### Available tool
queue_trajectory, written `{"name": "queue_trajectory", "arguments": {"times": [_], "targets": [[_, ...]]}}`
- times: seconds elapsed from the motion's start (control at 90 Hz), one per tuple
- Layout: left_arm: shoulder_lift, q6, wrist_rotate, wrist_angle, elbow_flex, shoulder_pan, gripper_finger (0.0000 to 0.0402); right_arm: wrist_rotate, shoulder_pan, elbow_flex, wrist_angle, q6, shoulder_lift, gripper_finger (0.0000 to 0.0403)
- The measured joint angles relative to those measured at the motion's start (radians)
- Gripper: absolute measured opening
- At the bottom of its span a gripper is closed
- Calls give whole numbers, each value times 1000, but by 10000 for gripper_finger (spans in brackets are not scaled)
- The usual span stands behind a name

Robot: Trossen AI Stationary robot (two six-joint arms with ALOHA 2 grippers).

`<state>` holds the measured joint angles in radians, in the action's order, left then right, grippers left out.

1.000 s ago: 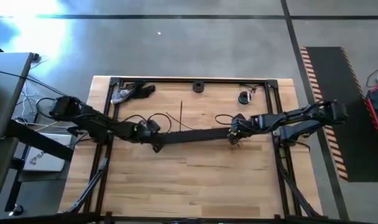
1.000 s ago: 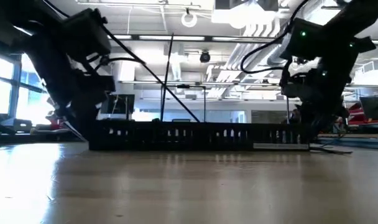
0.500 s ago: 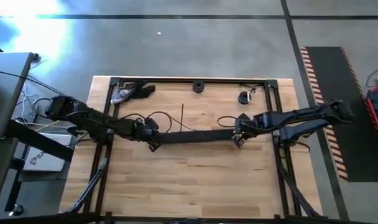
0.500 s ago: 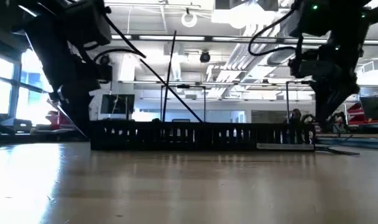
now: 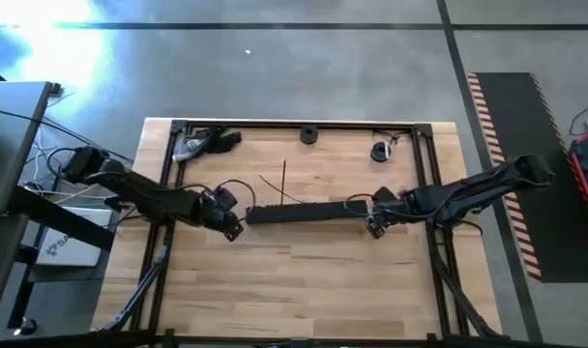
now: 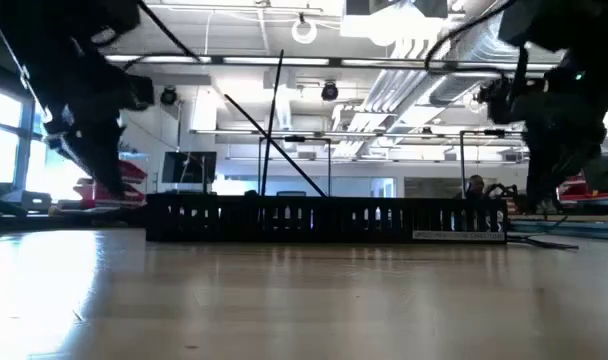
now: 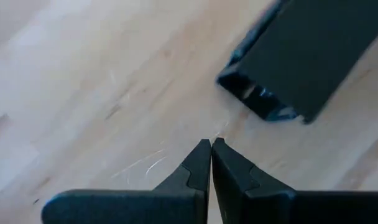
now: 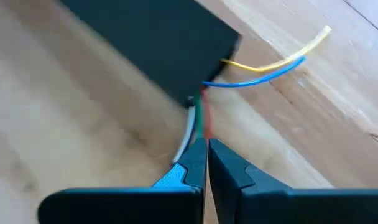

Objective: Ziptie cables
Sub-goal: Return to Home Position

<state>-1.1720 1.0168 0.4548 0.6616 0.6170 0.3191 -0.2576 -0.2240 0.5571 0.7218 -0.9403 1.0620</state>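
A long black slotted strip [image 5: 308, 211] lies flat across the middle of the table, also seen in the low view [image 6: 324, 218]. Thin cables, yellow [image 8: 270, 62], blue, red and white, stick out of its right end [image 8: 176, 56]. My right gripper [image 5: 376, 225] is shut just near of that end, and a red strand runs up to its fingertips [image 8: 206, 144]. My left gripper [image 5: 232, 229] is shut a little left of the strip's left end [image 7: 282, 68], with bare wood under its tips [image 7: 211, 144]. More thin cable loops [image 5: 228, 187] lie by the left arm. My right gripper has its shut tips at the end of the red cable strand [image 8: 204, 127], and a white strand [image 8: 186, 140] passes beside one finger. I cannot tell whether the strand is pinched or only lies under the tips. My left gripper touches nothing.
Two thin black zip tie tails stand up from the strip. At the far edge are a black ring [image 5: 307, 133], a round black part [image 5: 381, 152] and a grey and black object [image 5: 202, 143]. A black frame rail [image 5: 294, 123] borders the table.
The strip has stayed in about the same place and now lies with both ends free. My left gripper has drawn off its left end toward the table's left edge. My right gripper has drawn off its right end toward the right and near edges.
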Motion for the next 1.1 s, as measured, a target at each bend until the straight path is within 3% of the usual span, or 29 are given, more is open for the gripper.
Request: {"name": "queue_trajectory", "arguments": {"times": [0.244, 0.389, 0.567, 0.778, 1.1], "targets": [[313, -36, 170, 38, 0, 83, 0, -2, -8, -5, -39, 223, -322, 0], [454, -135, 306, 25, 0, 156, 0, 0, -23, -89, -241, 394, -534, 0], [524, -191, 494, 30, 0, 271, 0, 4, -23, -275, -479, 452, -736, 0], [613, -108, 491, 102, -31, 303, 0, 78, 41, -461, -659, 474, -915, 0], [1011, 16, 492, 3, -348, 303, 0, 196, 160, -508, -699, 605, -1062, 0]]}}
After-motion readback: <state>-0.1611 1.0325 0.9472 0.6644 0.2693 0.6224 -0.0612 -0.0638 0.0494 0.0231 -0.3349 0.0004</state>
